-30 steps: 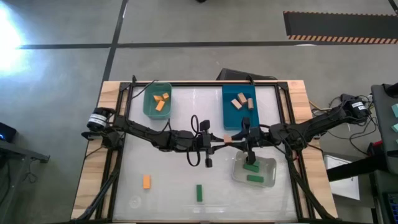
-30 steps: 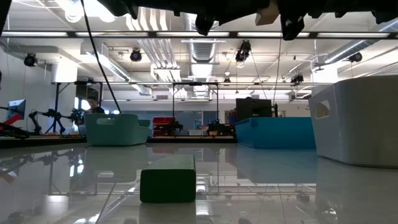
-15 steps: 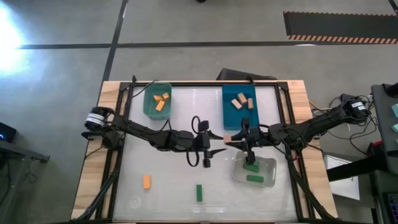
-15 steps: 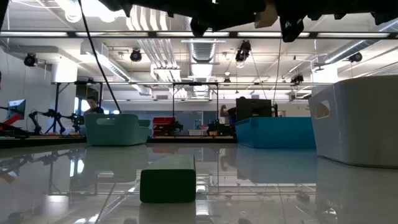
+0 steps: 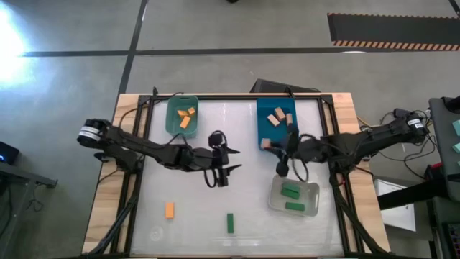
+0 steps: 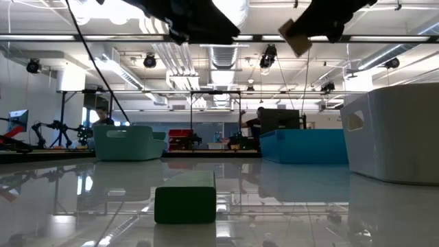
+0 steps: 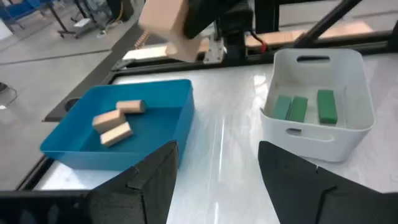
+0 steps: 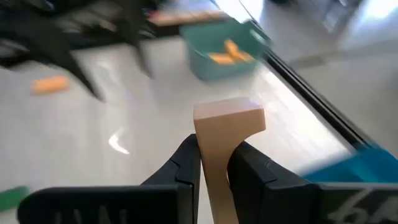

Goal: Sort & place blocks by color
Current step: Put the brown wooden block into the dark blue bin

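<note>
One tan block [image 8: 227, 134] sits clamped in the right gripper [image 5: 267, 144], aloft at the blue bin's [image 5: 276, 130] six o'clock rim, so next comes carrying it toward twelve o'clock and releasing, while the left gripper [image 5: 228, 160] waits spread at table centre.

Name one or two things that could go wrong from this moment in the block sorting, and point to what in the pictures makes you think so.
The right end effector pinches the tan block only by its lower part; it might twist loose before reaching the blue bin. The left end effector, open and empty, is near the right arm, so their paths could cross.
</note>
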You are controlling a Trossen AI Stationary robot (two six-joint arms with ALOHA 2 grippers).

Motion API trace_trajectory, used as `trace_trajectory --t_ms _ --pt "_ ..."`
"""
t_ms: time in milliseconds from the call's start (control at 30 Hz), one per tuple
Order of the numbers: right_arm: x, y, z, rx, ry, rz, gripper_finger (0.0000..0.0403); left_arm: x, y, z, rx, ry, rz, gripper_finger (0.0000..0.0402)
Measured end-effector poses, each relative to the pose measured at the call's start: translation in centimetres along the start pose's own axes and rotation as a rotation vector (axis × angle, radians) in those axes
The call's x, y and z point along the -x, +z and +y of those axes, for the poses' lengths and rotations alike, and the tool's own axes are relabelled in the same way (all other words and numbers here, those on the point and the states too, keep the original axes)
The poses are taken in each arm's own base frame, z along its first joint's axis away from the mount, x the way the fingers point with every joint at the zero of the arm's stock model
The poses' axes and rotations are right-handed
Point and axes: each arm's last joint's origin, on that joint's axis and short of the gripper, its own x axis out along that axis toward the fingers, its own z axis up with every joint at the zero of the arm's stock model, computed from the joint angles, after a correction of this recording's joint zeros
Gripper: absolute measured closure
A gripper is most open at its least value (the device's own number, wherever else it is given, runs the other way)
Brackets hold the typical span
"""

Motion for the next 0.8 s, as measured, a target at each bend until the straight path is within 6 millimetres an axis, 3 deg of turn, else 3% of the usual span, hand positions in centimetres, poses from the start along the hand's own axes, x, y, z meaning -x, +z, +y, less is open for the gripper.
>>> trace_trajectory --t_ms 200,433,633,800 --pt "0.0 2.2 -3.3 -0.115 -0.185 0.161 0.0355 1.7 -1.0 0.7 0.053 0.006 -0.055 0.0195" --pt "-2.7 3.7 -7.8 -0.237 -0.302 0.286 0.0355 2.6 -2.1 1.1 0.076 0.018 -0.113 0.0195" --pt "-6.0 3.5 -12.3 -0.410 -0.362 0.383 0.0355 3.2 -2.3 1.4 0.078 0.025 -0.118 0.0195" --pt "-8.3 1.8 -16.0 -0.576 -0.388 0.470 0.0357 3.6 -2.0 1.5 0.085 0.024 -0.134 0.0195"
